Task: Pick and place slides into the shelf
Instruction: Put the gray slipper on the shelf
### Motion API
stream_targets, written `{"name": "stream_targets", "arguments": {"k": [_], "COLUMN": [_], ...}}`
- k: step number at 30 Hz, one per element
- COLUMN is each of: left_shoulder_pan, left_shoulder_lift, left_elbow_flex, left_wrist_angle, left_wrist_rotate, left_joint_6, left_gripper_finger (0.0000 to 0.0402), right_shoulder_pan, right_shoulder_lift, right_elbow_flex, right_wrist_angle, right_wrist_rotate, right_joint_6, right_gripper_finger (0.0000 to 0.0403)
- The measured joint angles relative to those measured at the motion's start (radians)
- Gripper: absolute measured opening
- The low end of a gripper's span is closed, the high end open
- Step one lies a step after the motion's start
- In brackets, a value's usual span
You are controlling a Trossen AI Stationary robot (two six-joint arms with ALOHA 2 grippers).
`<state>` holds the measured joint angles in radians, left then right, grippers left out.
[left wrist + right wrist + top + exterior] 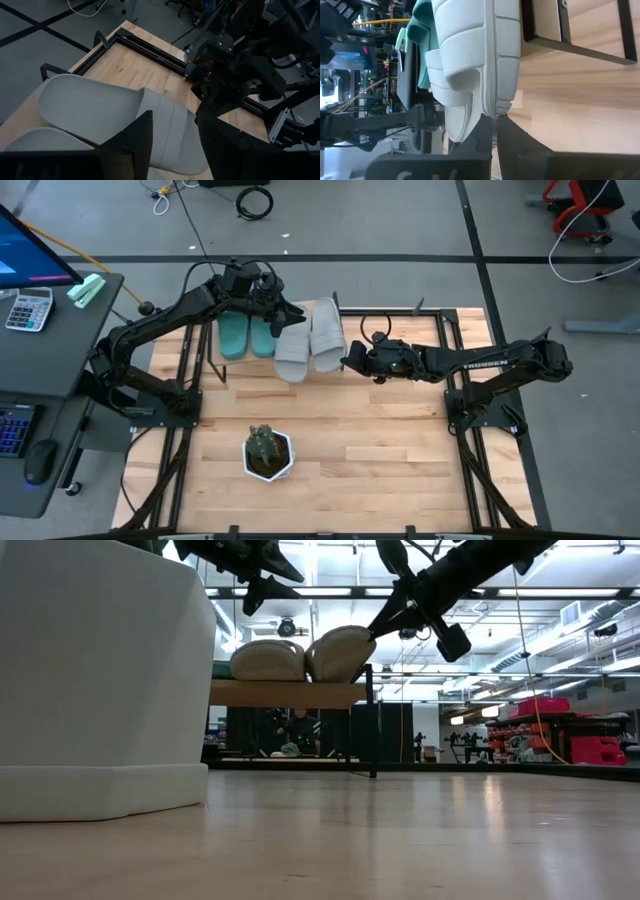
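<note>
The shelf (290, 693) stands at the table's far side, with all the slides resting sole-down on its top board. Two teal slides (247, 335) lie at its left. Two grey slides lie at its right, the left one (292, 352) and the right one (326, 335). My left gripper (285, 315) hovers open above the left grey slide (100, 112) and is clear of it in the low view. My right gripper (349, 361) is shut at the right grey slide's right side (470, 60). My right gripper meets the right grey slide with its shut fingertips (494, 120) against the sole's outer edge, close to the slide's near end (496, 106). The fingers come from the table's right and slant slightly downward. The slide is tilted on the shelf's top board, its right side raised.
A small plant in a white pot (268, 452) stands on the near middle of the table and fills the left of the low view (100, 680). Bare wooden tabletop (380, 440) lies between the pot and the shelf. Black frame rails (470, 460) run along the table's sides.
</note>
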<state>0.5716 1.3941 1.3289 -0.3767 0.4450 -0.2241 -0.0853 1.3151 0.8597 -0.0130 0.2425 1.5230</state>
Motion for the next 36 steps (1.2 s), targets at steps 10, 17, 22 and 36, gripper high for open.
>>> {"name": "stream_targets", "arguments": {"k": [10, 17, 22, 36], "left_shoulder_pan": [0.000, 0.000, 0.000, 0.000], "left_shoulder_lift": [0.000, 0.000, 0.000, 0.000], "left_elbow_flex": [0.000, 0.000, 0.000, 0.000], "left_wrist_angle": [0.010, 0.011, 0.012, 0.013], "left_wrist_rotate": [0.000, 0.000, 0.000, 0.000], "left_joint_6": [-0.008, -0.022, -0.027, -0.027], "left_gripper_finger": [0.0162, 0.0162, 0.0162, 0.0162], "right_shoulder_pan": [0.000, -0.023, -0.038, -0.052], "right_shoulder_lift": [0.079, 0.112, 0.112, 0.112], "right_elbow_flex": [0.002, 0.001, 0.001, 0.001], "right_wrist_angle": [0.039, 0.175, 0.172, 0.137], "right_wrist_rotate": [-0.013, -0.064, -0.085, -0.069], "right_joint_6": [0.054, 0.009, -0.008, 0.001], "right_gripper_finger": [0.0007, 0.0007, 0.0007, 0.0040]}}
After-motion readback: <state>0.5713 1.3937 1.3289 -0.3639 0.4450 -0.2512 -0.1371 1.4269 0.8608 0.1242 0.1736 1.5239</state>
